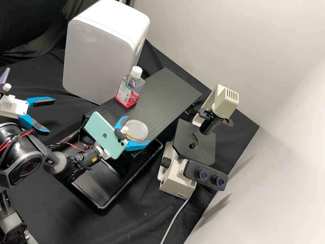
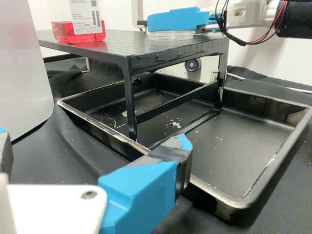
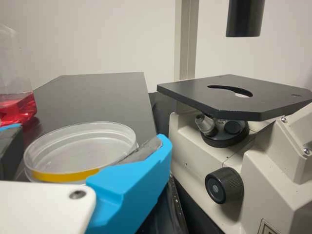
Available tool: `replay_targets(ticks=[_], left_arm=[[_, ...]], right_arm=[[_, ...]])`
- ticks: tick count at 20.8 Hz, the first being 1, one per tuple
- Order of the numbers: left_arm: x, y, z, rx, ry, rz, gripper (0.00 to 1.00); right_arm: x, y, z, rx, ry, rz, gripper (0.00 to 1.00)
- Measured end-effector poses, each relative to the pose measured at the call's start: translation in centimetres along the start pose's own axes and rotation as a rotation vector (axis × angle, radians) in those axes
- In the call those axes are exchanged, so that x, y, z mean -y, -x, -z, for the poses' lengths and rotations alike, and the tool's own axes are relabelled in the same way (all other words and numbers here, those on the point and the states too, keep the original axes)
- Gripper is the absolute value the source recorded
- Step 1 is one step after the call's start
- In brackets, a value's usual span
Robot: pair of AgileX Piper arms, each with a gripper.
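A clear petri dish (image 1: 136,129) with a yellow band on its side (image 3: 80,151) rests on the front end of a black slatted rack (image 1: 166,95). My right gripper (image 1: 137,130) has a blue finger against each side of the dish, shut on it (image 3: 87,136). It also appears far off in the left wrist view (image 2: 178,19). My left gripper (image 1: 45,114) is open and holds nothing. It hangs low over the black cloth at the far left, facing the tray (image 2: 253,161).
A flask of red liquid (image 1: 128,88) stands on the rack's left side. The rack stands in a black tray (image 1: 101,193). A white box (image 1: 101,47) is behind, and a microscope (image 1: 196,152) with a black stage (image 3: 234,95) stands right of the dish.
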Motion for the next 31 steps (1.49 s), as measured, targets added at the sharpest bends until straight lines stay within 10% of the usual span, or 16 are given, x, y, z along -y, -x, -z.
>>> replay_targets(ticks=[31], left_arm=[[0.09,-0.02,-0.36,0.015,-0.003,0.004,1.0]], right_arm=[[0.22,0.3,0.0,-0.014,0.0,-0.004,0.0]])
